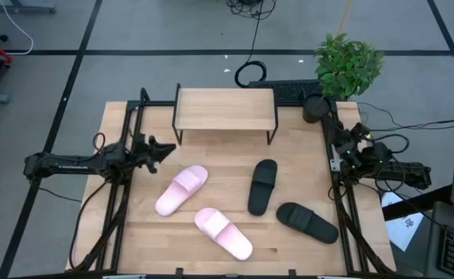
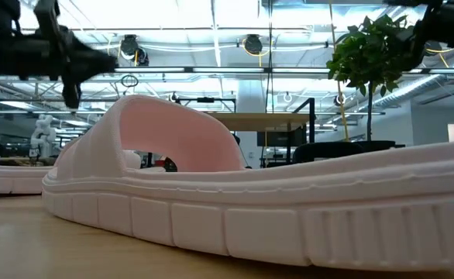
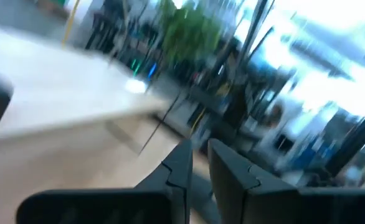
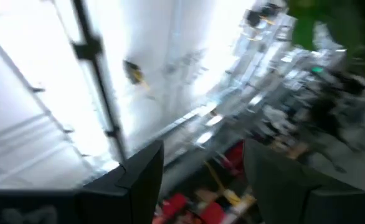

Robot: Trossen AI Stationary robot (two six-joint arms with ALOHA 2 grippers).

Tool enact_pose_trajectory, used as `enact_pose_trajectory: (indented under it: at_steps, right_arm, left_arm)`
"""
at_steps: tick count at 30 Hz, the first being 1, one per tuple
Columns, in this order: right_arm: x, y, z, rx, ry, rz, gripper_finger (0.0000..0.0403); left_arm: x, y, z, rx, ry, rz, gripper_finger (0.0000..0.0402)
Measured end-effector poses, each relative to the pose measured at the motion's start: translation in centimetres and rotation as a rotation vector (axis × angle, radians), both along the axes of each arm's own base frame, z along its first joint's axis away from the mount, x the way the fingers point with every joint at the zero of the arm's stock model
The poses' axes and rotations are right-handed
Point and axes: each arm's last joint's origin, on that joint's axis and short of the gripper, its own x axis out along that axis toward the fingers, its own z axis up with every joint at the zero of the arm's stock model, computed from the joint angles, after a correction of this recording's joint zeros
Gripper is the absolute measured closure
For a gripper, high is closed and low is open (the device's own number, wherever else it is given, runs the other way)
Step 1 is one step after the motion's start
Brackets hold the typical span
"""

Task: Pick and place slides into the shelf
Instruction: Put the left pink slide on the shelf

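Nothing is picked yet — four slides lie loose before the empty shelf (image 1: 225, 108). Left gripper (image 1: 167, 149), nearly pressed together, must open over the nearest pink slide (image 1: 181, 189); right gripper (image 4: 201, 180) waits spread.

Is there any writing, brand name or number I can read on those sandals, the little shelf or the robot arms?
None can be read.
The pink slides and black slides show plain straps.
The shelf has a bare top.
The sheet of paper beside the table has dark marks, too small to read.
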Motion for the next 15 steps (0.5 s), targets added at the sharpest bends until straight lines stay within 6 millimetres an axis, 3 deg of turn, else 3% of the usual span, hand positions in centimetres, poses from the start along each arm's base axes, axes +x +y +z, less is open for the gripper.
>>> enact_pose_trajectory:
  at_steps: [7,15]
  right_arm:
    - [0.5,0.5,0.7,-0.124,-0.061,0.184,0.0193]
    - [3.1,0.6,1.1,-0.143,-0.047,0.265,0.0193]
  left_arm:
    - [-0.6,-0.1,2.2,-0.081,-0.272,-0.038,0.0355]
    - [-1.3,-0.9,3.8,-0.024,-0.442,-0.265,0.0355]
